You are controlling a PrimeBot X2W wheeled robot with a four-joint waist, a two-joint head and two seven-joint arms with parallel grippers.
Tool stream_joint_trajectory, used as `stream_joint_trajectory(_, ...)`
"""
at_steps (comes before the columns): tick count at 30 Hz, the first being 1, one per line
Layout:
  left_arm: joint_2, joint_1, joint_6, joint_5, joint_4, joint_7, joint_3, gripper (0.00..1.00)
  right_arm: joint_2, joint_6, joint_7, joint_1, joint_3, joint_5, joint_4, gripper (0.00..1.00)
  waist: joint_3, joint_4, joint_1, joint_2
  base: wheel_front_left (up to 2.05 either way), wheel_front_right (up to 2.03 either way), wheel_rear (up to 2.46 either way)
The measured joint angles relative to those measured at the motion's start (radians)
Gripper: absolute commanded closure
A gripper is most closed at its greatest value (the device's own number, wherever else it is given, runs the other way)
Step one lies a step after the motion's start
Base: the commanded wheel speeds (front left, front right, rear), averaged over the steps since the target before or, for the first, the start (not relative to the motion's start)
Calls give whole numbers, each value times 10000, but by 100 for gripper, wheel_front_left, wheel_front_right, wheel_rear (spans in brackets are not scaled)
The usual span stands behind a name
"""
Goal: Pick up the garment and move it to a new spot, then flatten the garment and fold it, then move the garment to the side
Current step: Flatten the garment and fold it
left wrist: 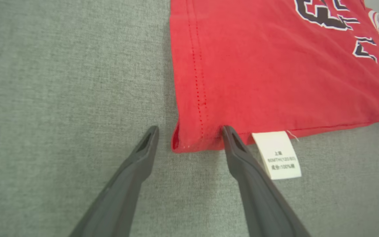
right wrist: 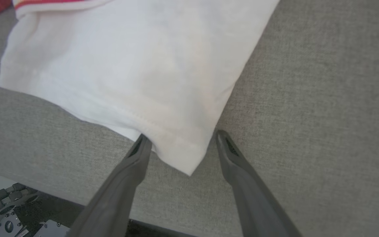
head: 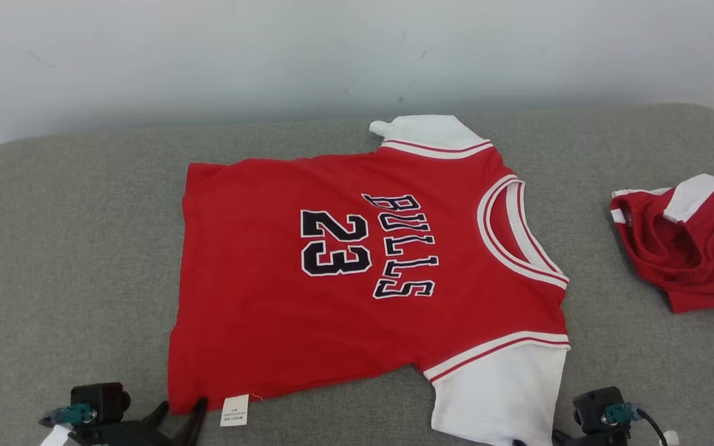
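The garment point(head: 357, 266) is a red jersey with white sleeves and "BULLS 23" in black, spread flat on the grey table point(head: 72, 260), neck toward the right. My left gripper point(head: 181, 406) is open at its near left hem corner. In the left wrist view the left gripper point(left wrist: 189, 130) straddles that red corner point(left wrist: 189, 140), one finger on the cloth edge beside the white care label point(left wrist: 276, 154). My right gripper point(right wrist: 182, 136) is open around the corner of the near white sleeve point(right wrist: 137, 65). Nothing is pinched.
A second red and white garment point(head: 685, 248) lies crumpled at the table's right edge. The table's near edge point(right wrist: 44, 192) runs just under the right gripper, with robot parts point(right wrist: 2, 217) below. A pale wall point(head: 332, 56) stands behind the table.
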Motion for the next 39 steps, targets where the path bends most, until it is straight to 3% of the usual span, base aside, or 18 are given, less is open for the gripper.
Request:
stream_joint_trajectory(1, -25, -5, -48, -8, 38, 48, 2, 4, 44, -2, 50, -8, 0, -31, 36, 33, 7, 2, 0, 0, 0, 0, 0)
stream_joint_trajectory(2, -38, -14, -77, -12, 84, 65, 8, 60, 90, -10, 56, -14, -4, -54, 67, 79, 11, 3, 0, -1, 0, 0, 0)
stream_joint_trajectory(3, -56, -32, -88, -92, 155, 84, 17, 100, 125, -42, 56, -26, 6, -65, 86, 100, 13, 6, 0, -1, 0, 0, 0)
stream_joint_trajectory(11, -314, -132, -347, -445, 493, 295, 44, 100, 345, -73, -52, -200, -198, 188, 291, 100, -282, 35, 0, 0, 0, 0, 0)
stream_joint_trajectory(16, -82, -20, -332, -401, 405, -96, 201, 100, 240, -15, -311, -179, -861, 779, -144, 100, -605, 15, 0, 0, 0, 0, 0)
stream_joint_trajectory(22, 40, 238, -174, -259, -201, -552, 288, 100, -322, 29, -320, 246, -1279, 982, -738, 100, -969, 7, 0, 0, 0, 0, 0)
stream_joint_trajectory(29, 272, 443, -176, -167, -1032, -550, 69, 100, -362, 249, 159, 428, -1057, 1254, -1168, 100, -1023, 52, 0, 0, 0, 0, 0)
stream_joint_trajectory(35, 623, -432, -1078, 77, -1444, 546, -370, 100, -366, 669, 1632, -887, -297, 1496, -924, 100, -623, -102, 0, 0, 0, 0, 0)
stream_joint_trajectory(39, 639, -1978, -1862, -531, -1348, 1783, -261, 100, -334, 719, 3007, -2968, 59, 1429, -255, 100, -184, -265, 0, 0, 0, 0, 0)
